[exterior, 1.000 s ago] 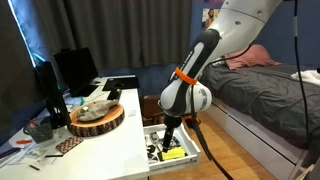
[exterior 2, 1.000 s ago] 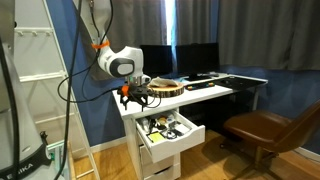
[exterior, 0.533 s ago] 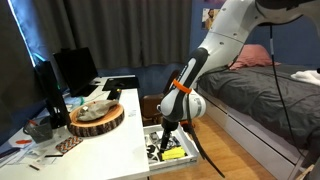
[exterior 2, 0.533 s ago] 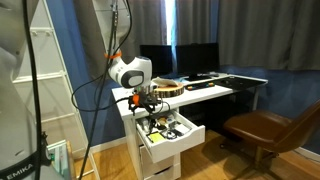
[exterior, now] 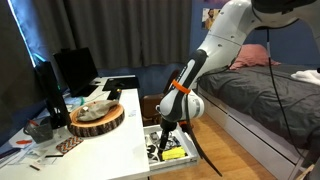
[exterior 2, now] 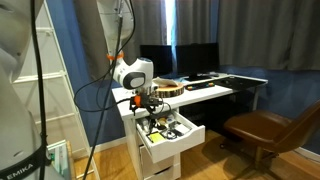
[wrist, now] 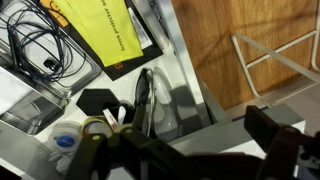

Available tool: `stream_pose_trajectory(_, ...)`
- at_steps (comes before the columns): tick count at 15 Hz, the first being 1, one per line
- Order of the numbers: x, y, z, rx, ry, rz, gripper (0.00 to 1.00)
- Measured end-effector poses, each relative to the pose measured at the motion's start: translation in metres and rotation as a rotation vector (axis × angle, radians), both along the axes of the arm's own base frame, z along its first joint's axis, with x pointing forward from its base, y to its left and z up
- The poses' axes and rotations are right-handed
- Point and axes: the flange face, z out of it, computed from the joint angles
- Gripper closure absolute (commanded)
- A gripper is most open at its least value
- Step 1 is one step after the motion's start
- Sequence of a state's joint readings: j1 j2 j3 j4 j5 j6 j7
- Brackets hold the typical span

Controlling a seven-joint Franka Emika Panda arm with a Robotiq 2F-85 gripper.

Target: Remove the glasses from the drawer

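Note:
The white drawer (exterior: 186, 151) stands pulled out under the white desk; it also shows in an exterior view (exterior 2: 180, 137) and in the wrist view (wrist: 186, 78). It holds a flat yellow item (wrist: 103, 27), black cables and dark bits. The thin dark-framed glasses (wrist: 143, 96) lie in the drawer near its side wall, just ahead of my fingers. My gripper (wrist: 185, 142) is open and empty, hanging low over the drawer's contents in both exterior views (exterior: 165, 134) (exterior 2: 150, 108). It does not touch the glasses.
A round wooden tray (exterior: 96, 119) and monitors (exterior: 74, 68) sit on the desk. A bed (exterior: 270, 95) stands beyond the drawer. A brown chair (exterior 2: 258, 130) and a white ladder frame (exterior 2: 45, 90) flank the desk. A tape roll (wrist: 97, 127) lies beside the glasses.
My arm has come down and the gripper has sunk closer to the drawer's contents. Nothing in the drawer has moved.

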State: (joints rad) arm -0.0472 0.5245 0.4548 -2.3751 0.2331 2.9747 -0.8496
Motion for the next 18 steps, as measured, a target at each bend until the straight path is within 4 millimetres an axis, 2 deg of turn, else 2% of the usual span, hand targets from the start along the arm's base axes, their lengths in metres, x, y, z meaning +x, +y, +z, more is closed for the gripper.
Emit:
stream_pose_trajectory(3, 0.005, 0.000, -0.006, -0.016, -0.019, 0.014, 0.00)
stream_pose_trajectory(7, 0.014, 0.006, -0.037, -0.004, -0.023, 0.036, 0.00)
stream_pose_trajectory(8, 0.016, 0.008, -0.046, 0.001, -0.022, 0.041, 0.18)
stream_pose_trajectory(11, 0.023, 0.013, -0.067, 0.016, -0.030, 0.049, 0.38)
stream_pose_trajectory(14, 0.029, 0.016, -0.081, 0.021, -0.031, 0.056, 0.43)
stream_pose_trajectory(18, 0.038, 0.016, -0.094, 0.016, -0.036, 0.060, 0.38)
